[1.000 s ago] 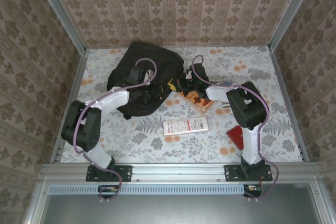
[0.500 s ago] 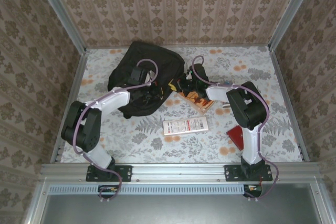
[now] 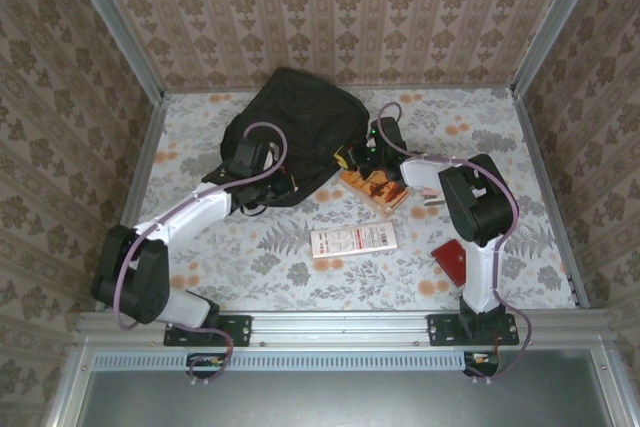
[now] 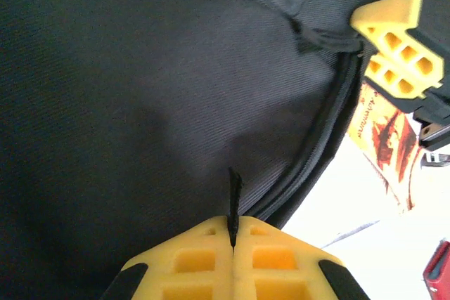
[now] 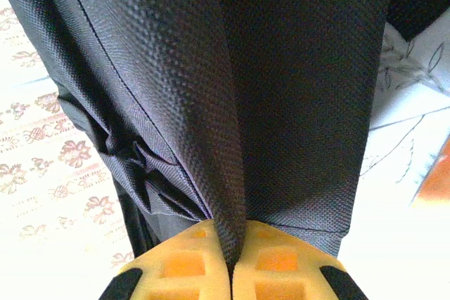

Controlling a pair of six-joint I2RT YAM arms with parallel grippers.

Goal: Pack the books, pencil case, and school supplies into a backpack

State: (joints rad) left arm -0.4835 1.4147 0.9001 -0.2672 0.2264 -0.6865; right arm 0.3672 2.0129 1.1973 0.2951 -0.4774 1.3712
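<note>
The black backpack (image 3: pixel 295 127) is bunched up at the back of the table. My left gripper (image 3: pixel 272 183) is at its near edge, shut on a thin black pull tab (image 4: pixel 234 198) beside the zip (image 4: pixel 320 145). At the backpack's right side my right gripper (image 3: pixel 352 154) is shut on a fold of its fabric (image 5: pixel 235 173); its yellow fingers (image 4: pixel 401 47) also show in the left wrist view. The orange book (image 3: pixel 375 187) (image 4: pixel 383 138) lies flat on the table just right of the backpack, under the right forearm.
A white flat box with red print (image 3: pixel 352 240) lies in the middle of the table. A red object (image 3: pixel 450 259) (image 4: pixel 439 272) sits by the right arm's base. Metal rails (image 3: pixel 140 177) and patterned walls close the table in on three sides.
Both grippers have pulled the backpack up and toward the back; it now stands taller and further right. The left arm has drawn back a little. The book is more exposed.
</note>
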